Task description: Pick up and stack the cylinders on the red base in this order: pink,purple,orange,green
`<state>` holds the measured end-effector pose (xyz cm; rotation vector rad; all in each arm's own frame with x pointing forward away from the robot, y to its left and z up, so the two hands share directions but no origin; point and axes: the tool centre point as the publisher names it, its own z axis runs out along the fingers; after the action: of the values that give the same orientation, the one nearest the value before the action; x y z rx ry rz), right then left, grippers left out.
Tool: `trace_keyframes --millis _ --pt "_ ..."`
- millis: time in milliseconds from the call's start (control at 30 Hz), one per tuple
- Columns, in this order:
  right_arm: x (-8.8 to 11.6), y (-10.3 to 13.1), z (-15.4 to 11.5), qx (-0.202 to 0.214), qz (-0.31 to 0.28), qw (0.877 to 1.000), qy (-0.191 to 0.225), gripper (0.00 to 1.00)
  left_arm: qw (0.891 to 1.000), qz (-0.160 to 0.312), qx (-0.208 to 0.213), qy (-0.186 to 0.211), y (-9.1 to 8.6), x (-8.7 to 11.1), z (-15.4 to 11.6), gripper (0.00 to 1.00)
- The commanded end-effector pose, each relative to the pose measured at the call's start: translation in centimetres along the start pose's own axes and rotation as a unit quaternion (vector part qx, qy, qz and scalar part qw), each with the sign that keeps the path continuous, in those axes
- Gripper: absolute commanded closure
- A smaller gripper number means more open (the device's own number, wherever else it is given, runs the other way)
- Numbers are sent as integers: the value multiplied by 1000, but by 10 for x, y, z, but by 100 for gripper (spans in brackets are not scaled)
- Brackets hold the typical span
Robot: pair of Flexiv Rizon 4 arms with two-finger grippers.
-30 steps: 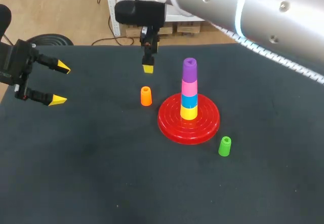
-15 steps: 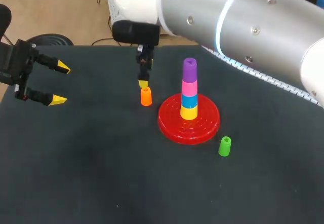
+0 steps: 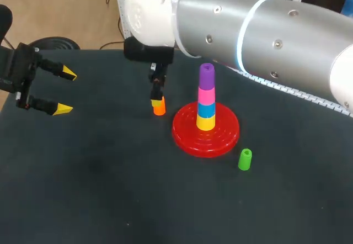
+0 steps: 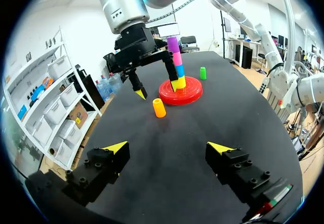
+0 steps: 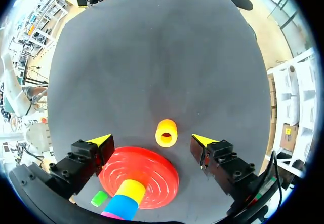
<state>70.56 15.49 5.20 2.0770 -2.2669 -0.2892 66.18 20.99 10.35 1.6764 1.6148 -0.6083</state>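
The red base (image 3: pixel 186 138) carries a stack of yellow (image 3: pixel 206 122), blue, pink (image 3: pixel 206 96) and purple (image 3: pixel 206 76) cylinders. Left of the base the orange cylinder (image 3: pixel 160 110) stands upright on the black table. My right gripper (image 3: pixel 158 99) hangs just above it, open; in the right wrist view the orange cylinder (image 5: pixel 166 133) sits between the spread fingers of that gripper (image 5: pixel 152 140), touching neither. The green cylinder (image 3: pixel 244 159) stands to the front right of the base. My left gripper (image 3: pixel 63 91) is open and holds nothing at the table's far left, far from the orange cylinder (image 4: pixel 159 108).
My right arm's thick silver link crosses above the table's back right part. The black table (image 3: pixel 110 189) has bare surface in front of and to the left of the base (image 5: pixel 152 171).
My right gripper has come down and slightly forward onto the orange cylinder, staying open. The left arm and the cylinders have not moved.
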Motion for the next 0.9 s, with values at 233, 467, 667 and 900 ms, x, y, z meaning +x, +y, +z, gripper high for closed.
trace_keyframes --millis 233,467,667,900 --pt "6 10 13 30 -5 999 -12 0 1000 1 -1 -1 -1 1 0 0" --pt "6 14 20 63 -11 998 -5 0 1000 1 -1 -1 -1 1 0 0" --pt "5 11 23 69 -11 998 -8 0 1000 1 -1 -1 -1 1 0 0" --pt "6 9 25 75 -10 997 -12 0 1000 1 -1 -1 -1 1 0 0"
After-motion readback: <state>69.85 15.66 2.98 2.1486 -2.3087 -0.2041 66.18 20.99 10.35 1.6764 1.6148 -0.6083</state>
